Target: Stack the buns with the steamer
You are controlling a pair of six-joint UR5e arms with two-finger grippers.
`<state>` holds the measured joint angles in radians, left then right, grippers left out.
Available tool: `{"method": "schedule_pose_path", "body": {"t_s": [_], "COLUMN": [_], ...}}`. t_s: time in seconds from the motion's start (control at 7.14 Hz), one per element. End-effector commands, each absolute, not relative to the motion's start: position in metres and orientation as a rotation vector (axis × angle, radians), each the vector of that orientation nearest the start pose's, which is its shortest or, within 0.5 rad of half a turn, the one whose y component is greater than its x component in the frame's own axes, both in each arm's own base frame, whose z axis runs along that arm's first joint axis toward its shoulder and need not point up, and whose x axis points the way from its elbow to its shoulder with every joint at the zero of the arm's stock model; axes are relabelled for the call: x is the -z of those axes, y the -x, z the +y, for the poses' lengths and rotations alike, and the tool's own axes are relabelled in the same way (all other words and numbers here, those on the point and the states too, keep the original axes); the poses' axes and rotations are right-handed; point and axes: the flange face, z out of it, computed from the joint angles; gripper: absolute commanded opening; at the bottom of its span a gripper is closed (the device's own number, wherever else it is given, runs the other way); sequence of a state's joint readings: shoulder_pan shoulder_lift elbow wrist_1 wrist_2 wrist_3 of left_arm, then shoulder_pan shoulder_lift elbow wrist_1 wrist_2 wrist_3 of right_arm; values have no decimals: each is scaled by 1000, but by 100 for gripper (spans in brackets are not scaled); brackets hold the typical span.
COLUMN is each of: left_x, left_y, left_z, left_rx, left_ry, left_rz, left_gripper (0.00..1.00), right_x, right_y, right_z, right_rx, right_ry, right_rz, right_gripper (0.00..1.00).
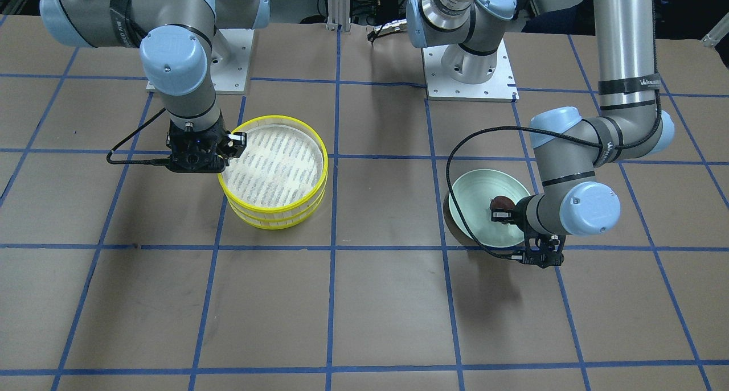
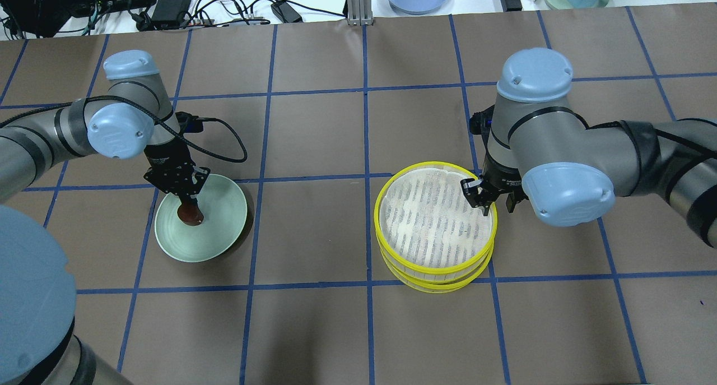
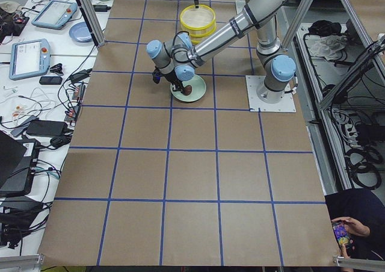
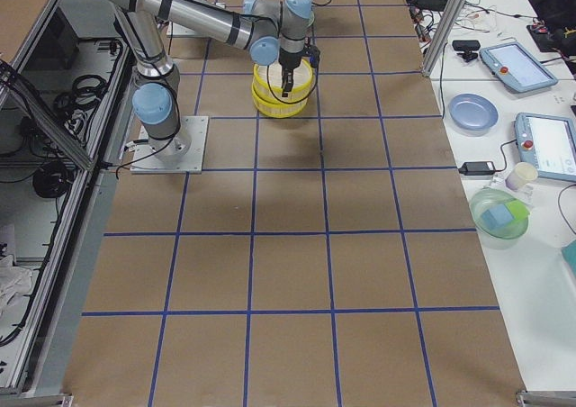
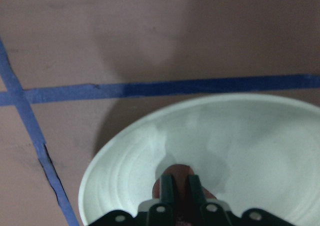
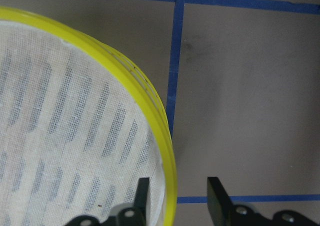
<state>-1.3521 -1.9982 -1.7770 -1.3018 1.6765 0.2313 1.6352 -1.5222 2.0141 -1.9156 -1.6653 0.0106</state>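
Yellow-rimmed round slatted steamer tiers [image 2: 378, 219] sat stacked. You held the right gripper [image 2: 485, 204] open astride the top rim at 2 o'clock, likely to lift it. The left gripper [image 2: 189, 205] was closing on the dark reddish-brown rounded bun [image 2: 191, 217] near the centre of the pale mint-green plate [image 2: 224, 217], probably for loading.

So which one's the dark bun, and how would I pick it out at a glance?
Start from the brown table with its blue tape grid and find the pale mint-green plate, apart from the yellow-rimmed steamer. On that plate, between the left gripper's fingers, sits the dark reddish-brown bun: a small rounded lump, the only thing on the plate.
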Motion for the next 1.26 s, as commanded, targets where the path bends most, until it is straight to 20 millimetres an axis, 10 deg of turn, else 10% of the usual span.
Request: {"method": "schedule_pose_path", "body": {"t_s": [0.0, 0.14, 0.28, 0.56, 1.12], "left_x": [-239, -274, -306, -349, -382], "left_y": [21, 35, 59, 117, 143], "left_z": [-582, -586, -583, -574, -563], "left_rx": [-477, -423, -381, -311, -281], "left_ry": [143, 312, 365, 589, 737], "left_rz": [3145, 3172, 3183, 3236, 3326], "left_gripper": [0, 0, 0, 0, 0], "right_x": [-288, -288, -285, -282, -320], "right_y": [-153, -152, -152, -151, -155], "right_z": [-440, -440, -437, -431, -457], "right_rx": [-260, -260, -311, -392, -226], "right_ry": [99, 100, 94, 114, 130], "right_rz": [3229, 3235, 3226, 3212, 3181], "right_gripper": [97, 62, 2, 0, 0]}}
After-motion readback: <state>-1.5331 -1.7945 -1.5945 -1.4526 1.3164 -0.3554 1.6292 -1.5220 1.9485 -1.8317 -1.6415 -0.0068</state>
